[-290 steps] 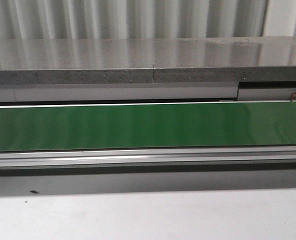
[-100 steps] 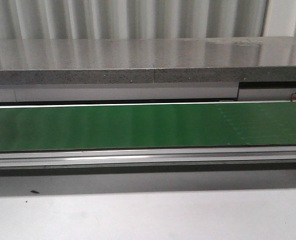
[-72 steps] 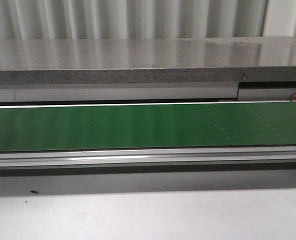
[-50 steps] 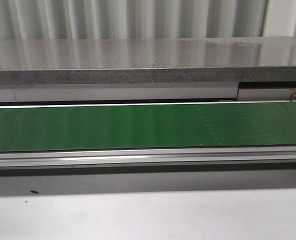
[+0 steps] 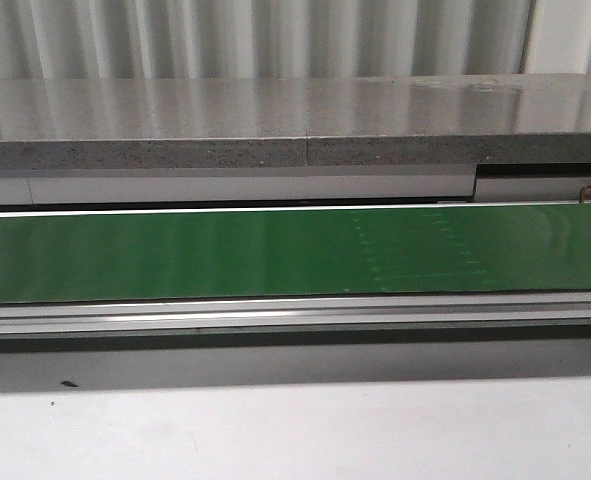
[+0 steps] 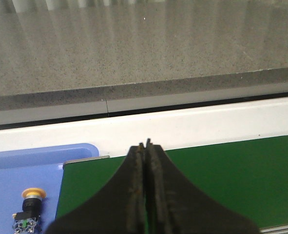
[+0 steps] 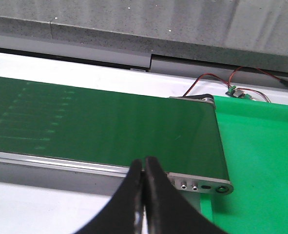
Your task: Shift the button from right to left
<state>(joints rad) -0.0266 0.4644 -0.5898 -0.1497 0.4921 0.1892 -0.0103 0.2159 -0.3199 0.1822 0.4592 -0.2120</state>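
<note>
We see the small yellow-capped push-button on its blue-grey block body lying on the light-blue tray just beside our clenched left pincer; the right pincer is clenched too, empty. It looks light and rigid, best gripped across the boxy body

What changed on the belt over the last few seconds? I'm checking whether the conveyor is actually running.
A faint stitched seam pattern on the green belt came in from the right and has travelled leftward, so the belt appears to be moving right to left. The left pincer released the button on the light-blue tray. No button rides the belt in the front view, and the grey ledge behind and the white table look unchanged.
</note>
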